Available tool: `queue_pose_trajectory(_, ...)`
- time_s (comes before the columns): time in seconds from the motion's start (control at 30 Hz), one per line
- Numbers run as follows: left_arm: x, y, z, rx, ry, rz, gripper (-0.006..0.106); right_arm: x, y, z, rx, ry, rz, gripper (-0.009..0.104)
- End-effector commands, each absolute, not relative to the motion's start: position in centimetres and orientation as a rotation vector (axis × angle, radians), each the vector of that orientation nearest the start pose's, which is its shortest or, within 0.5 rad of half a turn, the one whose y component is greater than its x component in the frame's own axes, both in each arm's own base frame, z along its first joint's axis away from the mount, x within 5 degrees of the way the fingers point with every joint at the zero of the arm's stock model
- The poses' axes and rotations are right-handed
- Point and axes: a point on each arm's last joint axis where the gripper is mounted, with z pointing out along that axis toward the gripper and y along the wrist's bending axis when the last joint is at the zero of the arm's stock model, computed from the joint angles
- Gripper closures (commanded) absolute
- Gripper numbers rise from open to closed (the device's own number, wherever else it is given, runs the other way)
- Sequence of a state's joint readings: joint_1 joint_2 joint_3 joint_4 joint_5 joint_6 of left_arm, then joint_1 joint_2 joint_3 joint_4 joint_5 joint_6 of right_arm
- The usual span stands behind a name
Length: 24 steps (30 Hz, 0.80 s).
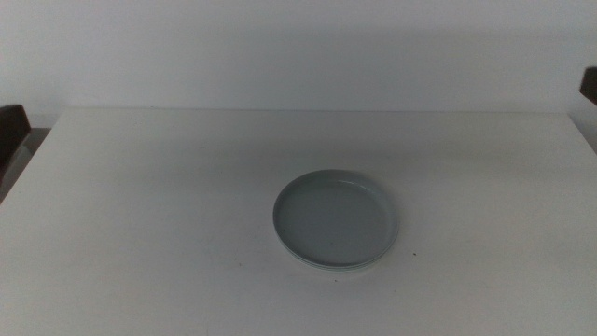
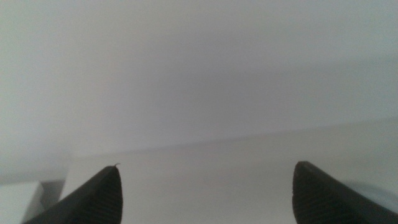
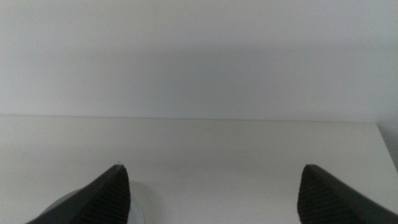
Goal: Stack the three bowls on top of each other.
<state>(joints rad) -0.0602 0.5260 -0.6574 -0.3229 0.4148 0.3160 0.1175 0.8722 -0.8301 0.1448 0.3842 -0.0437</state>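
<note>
The bowls stand as one stack in the middle of the white table [image 1: 140, 215]. The top bowl [image 1: 336, 219] is pale mint green and upright. A thin pale rim of a lower bowl [image 1: 328, 268] shows under its front edge; I cannot tell the lower bowls apart. Parts of both arms show in the middle view. My left gripper [image 2: 205, 167] is open and empty, its jaws wide apart over bare table. My right gripper [image 3: 214, 167] is open and empty in the same way. A pale curved edge [image 3: 140, 214] beside the right gripper's jaw may be a bowl's rim.
A plain white wall [image 1: 298, 47] stands behind the table's far edge. Dark parts of my arms show at the left edge [image 1: 11, 131] and the right edge [image 1: 590, 84] of the middle view.
</note>
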Motion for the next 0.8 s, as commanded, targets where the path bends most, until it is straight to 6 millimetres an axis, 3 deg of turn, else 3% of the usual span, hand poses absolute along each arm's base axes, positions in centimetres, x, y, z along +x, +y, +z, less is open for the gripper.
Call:
queue_pose_trajectory(0.0, 10.5, -1.5, 35.8, 0.117, 1.660, -0.123, 0.007, 16.6, 2.2, 36.5, -0.063, 1.859, 0.169, 0.009)
queue_pose_trajectory(0.1, 10.5, -1.0, 34.1, 0.077, 1.574, -0.074, 0.007, 13.7, 1.7, 33.7, 0.008, 1.811, 0.212, 0.009)
queue_pose_trajectory(0.27, 8.2, -0.8, 28.1, 0.104, 1.616, -0.039, 0.007, 8.4, 0.1, 26.9, 0.073, 1.754, 0.079, 0.009)
queue_pose_trajectory(0.4, 6.3, -0.7, 23.7, 0.115, 1.615, -0.031, 0.007, 6.1, -0.3, 22.1, 0.109, 1.731, 0.000, 0.009)
queue_pose_trajectory(0.57, 5.6, -0.6, 20.1, 0.115, 1.617, -0.033, 0.007, 5.5, -0.3, 19.7, 0.115, 1.705, -0.008, 0.009)
queue_pose_trajectory(0.77, 5.6, -0.7, 20.1, 0.094, 1.615, -0.055, 0.007, 5.6, -0.5, 19.5, 0.062, 1.688, -0.085, 0.009)
